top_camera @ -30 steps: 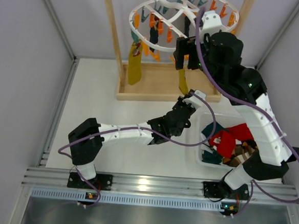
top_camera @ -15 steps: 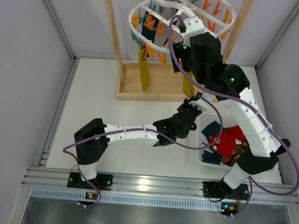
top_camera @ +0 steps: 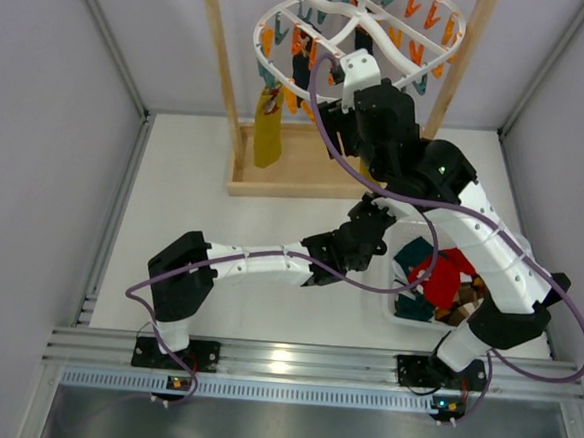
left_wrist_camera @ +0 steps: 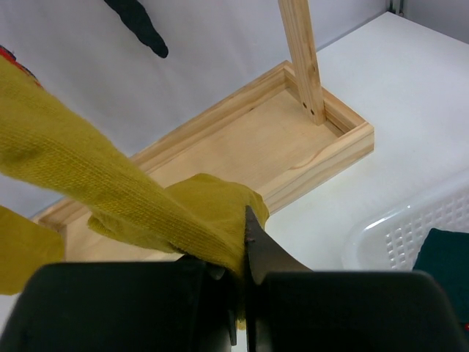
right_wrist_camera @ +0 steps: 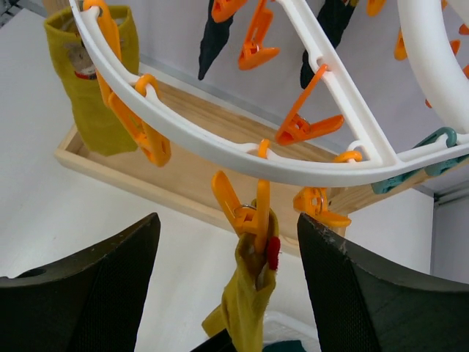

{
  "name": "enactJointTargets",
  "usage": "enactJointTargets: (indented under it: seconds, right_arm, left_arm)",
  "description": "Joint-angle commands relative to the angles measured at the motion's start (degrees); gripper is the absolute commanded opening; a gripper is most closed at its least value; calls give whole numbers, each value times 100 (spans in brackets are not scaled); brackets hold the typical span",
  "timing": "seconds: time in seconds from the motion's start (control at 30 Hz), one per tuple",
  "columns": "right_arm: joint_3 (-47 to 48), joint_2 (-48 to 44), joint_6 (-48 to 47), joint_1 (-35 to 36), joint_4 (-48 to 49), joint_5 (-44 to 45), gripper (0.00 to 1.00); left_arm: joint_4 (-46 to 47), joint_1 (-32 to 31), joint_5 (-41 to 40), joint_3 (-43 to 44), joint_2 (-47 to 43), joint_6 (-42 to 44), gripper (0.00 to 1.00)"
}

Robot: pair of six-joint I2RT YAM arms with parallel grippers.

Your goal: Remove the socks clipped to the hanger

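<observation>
The white oval hanger (top_camera: 266, 65) hangs from the wooden frame, orange and teal pegs under it. A mustard yellow sock (right_wrist_camera: 253, 297) is clamped in an orange peg (right_wrist_camera: 245, 209) on the hanger rim (right_wrist_camera: 220, 139). My right gripper (right_wrist_camera: 231, 249) is open, one finger on each side of that peg and apart from it. My left gripper (left_wrist_camera: 242, 249) is shut on the same sock's lower end (left_wrist_camera: 183, 213), which stretches up and left. In the top view the right arm hides this sock. Another yellow sock (top_camera: 268, 137) and dark socks (right_wrist_camera: 216, 37) hang clipped.
The wooden frame's base tray (left_wrist_camera: 293, 139) lies just beyond the left gripper. A clear plastic bin (top_camera: 392, 296) with red, teal and patterned socks sits at the right, beside the left gripper (top_camera: 370, 224). The frame's upright posts (top_camera: 222, 74) flank the hanger.
My right arm has lowered a little at the hanger and its jaws have narrowed round the orange peg. The hanger has rocked. My left gripper has kept its hold on the yellow sock.
</observation>
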Motion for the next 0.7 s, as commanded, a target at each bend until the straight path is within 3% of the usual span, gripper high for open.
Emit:
enactJointTargets:
  seconds: [0.0, 0.37, 0.67]
  right_arm:
    - [157, -168, -152, 70, 479, 276, 73]
    - [79, 166, -319, 79, 583, 653, 72]
    - [-317, 113, -477, 70, 1304, 926, 64]
  left_arm:
    - [87, -55, -26, 225, -38, -12, 0]
    - [87, -99, 9, 216, -152, -30, 0]
    - [87, -125, 53, 111, -328, -135, 0]
